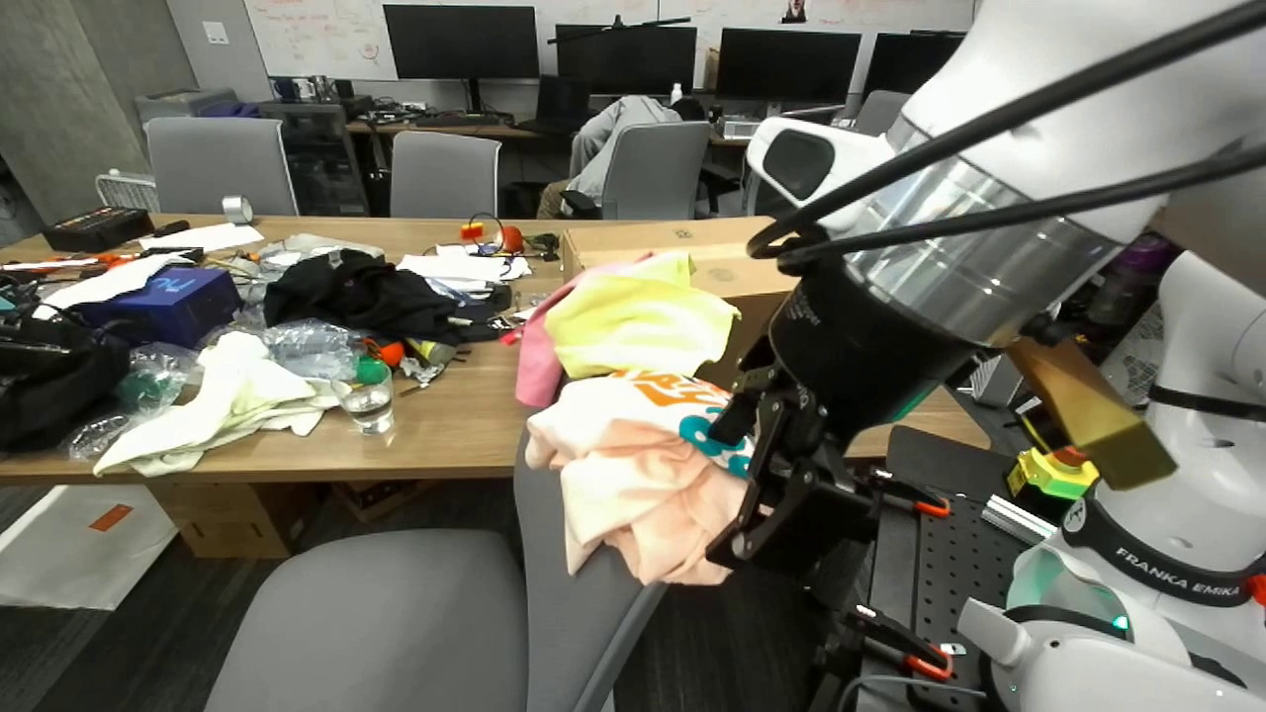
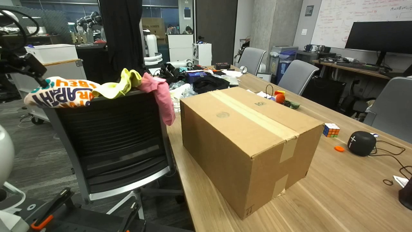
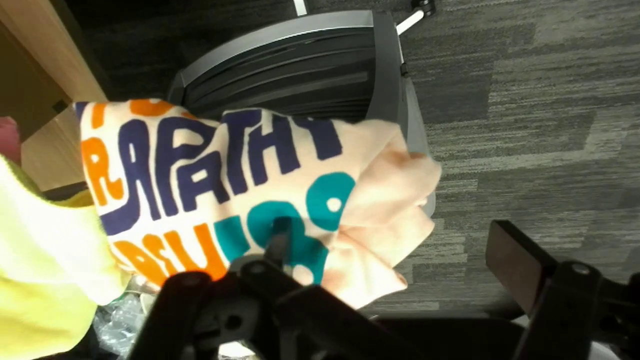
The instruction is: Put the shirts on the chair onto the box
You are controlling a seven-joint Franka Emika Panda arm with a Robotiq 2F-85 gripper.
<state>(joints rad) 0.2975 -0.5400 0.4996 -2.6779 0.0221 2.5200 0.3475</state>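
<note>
While the gripper (image 3: pixel 393 238) stands with fingers apart, the peach shirt (image 1: pixel 638 470) lies partly between them, its length along the top edge of the chair (image 2: pixel 112 141), toward the box (image 2: pixel 246 141).

3 shirts (image 2: pixel 113 91) atop chair back (image 2: pixel 116 135) — gripper (image 2: pixel 40 75) nr printed one (image 2: pixel 64 93), contact unclear — taped box (image 2: pixel 248 141) on tbl (image 2: pixel 322 199)

In an exterior view, a glass (image 1: pixel 368 407) is standing near the front edge of the table (image 1: pixel 450 425), a pale cloth (image 1: pixel 229 403) lying beside it. Tape (image 1: pixel 237 210) is resting at the far edge, two chairs (image 1: pixel 223 166) standing beyond. A cube (image 2: pixel 331 130) and a speaker (image 2: pixel 362 143) are sitting toward the far edge, a disc (image 2: pixel 339 149) lying near them.
</note>
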